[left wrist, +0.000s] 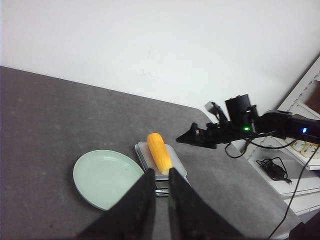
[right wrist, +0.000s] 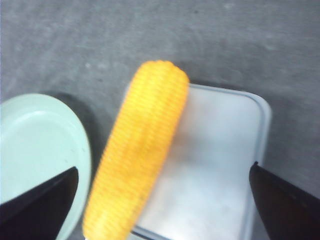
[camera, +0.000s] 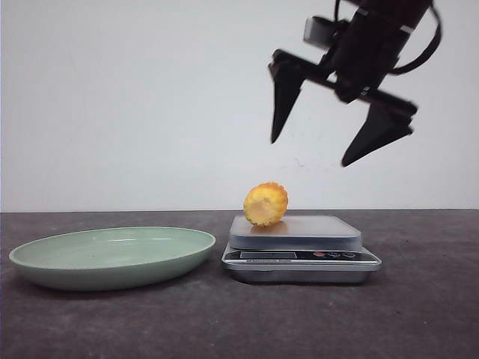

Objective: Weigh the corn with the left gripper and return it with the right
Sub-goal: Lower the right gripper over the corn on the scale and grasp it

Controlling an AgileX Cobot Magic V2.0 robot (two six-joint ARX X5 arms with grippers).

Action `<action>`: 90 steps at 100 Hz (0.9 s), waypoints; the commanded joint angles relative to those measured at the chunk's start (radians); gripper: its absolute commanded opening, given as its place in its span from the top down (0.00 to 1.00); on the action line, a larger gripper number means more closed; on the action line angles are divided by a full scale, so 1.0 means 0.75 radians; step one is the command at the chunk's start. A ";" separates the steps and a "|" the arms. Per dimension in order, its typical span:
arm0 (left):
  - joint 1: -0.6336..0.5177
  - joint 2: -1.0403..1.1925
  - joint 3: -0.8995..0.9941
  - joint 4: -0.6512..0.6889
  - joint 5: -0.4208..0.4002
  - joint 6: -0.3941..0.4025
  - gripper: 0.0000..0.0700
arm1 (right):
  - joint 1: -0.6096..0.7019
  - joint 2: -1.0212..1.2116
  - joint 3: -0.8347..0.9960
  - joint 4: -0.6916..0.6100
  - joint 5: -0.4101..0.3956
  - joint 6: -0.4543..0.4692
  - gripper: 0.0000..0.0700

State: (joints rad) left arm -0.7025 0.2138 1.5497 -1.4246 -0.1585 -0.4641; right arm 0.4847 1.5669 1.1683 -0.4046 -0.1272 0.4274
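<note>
Dark counter (camera: 419, 314), green plate (camera: 112, 256) beside scale (camera: 299, 250). Corn (camera: 266, 203) lies on the scale's platform near its plate-side edge. Right hand (camera: 340, 138) spread wide above it; left hand (left wrist: 161, 195) nearly closed, empty, well back. Corn looks light, stiff, round, may roll; grip across its middle.

Black right gripper (camera: 343, 150) with pointed tapering fingers (looped black cables behind).

Corn (right wrist: 137, 155) end cropped; scale (camera: 301, 254) display unreadable
</note>
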 commanded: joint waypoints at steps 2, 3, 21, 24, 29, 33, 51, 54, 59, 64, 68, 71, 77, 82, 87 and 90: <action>-0.004 -0.005 0.022 -0.061 -0.003 -0.001 1.00 | 0.013 0.033 0.023 0.039 -0.009 0.062 0.00; -0.004 -0.005 0.022 -0.061 -0.003 -0.001 1.00 | 0.014 0.036 0.023 0.043 -0.010 0.064 0.00; 0.005 -0.005 0.017 -0.061 -0.042 0.005 1.00 | 0.045 0.082 0.023 0.066 -0.010 0.074 0.00; 0.005 -0.005 0.016 -0.061 -0.051 0.005 1.00 | 0.051 0.094 0.023 0.067 -0.009 0.074 0.00; 0.006 -0.005 0.015 -0.061 -0.073 0.008 1.00 | 0.060 0.112 0.023 0.069 -0.009 0.076 0.00; 0.005 -0.005 0.013 -0.061 -0.085 0.011 1.00 | 0.068 0.127 0.023 0.070 -0.010 0.077 0.00; 0.006 -0.005 0.007 -0.061 -0.109 0.036 1.00 | 0.095 0.199 0.024 0.070 0.000 0.085 0.00; 0.006 -0.005 0.005 -0.061 -0.108 0.035 1.00 | 0.095 0.212 0.024 0.070 0.005 0.085 0.00; 0.008 -0.005 0.004 -0.061 -0.108 0.034 1.00 | 0.095 0.228 0.024 0.062 0.017 0.096 0.00; 0.012 -0.005 0.004 -0.061 -0.108 0.034 1.00 | 0.095 0.241 0.024 0.057 0.034 0.113 0.00; 0.016 -0.005 0.004 -0.061 -0.108 0.034 1.00 | 0.095 0.251 0.024 0.055 0.036 0.122 0.00; 0.019 -0.005 0.004 -0.061 -0.108 0.034 1.00 | 0.094 0.256 0.024 0.056 0.036 0.126 0.00; 0.026 -0.005 0.002 -0.061 -0.108 0.034 1.00 | 0.091 0.269 0.026 0.058 0.038 0.147 0.06; 0.034 -0.005 -0.001 -0.061 -0.108 0.034 1.00 | 0.091 0.280 0.027 0.058 0.036 0.158 0.19; 0.041 -0.005 -0.004 -0.061 -0.108 0.034 1.00 | 0.091 0.290 0.030 0.055 0.036 0.159 0.36; 0.046 -0.005 -0.005 -0.061 -0.108 0.034 1.00 | 0.091 0.296 0.033 0.051 0.034 0.159 0.46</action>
State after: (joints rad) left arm -0.6697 0.2134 1.5341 -1.4246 -0.2371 -0.4553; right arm 0.5488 1.7504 1.1702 -0.3618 -0.1013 0.5247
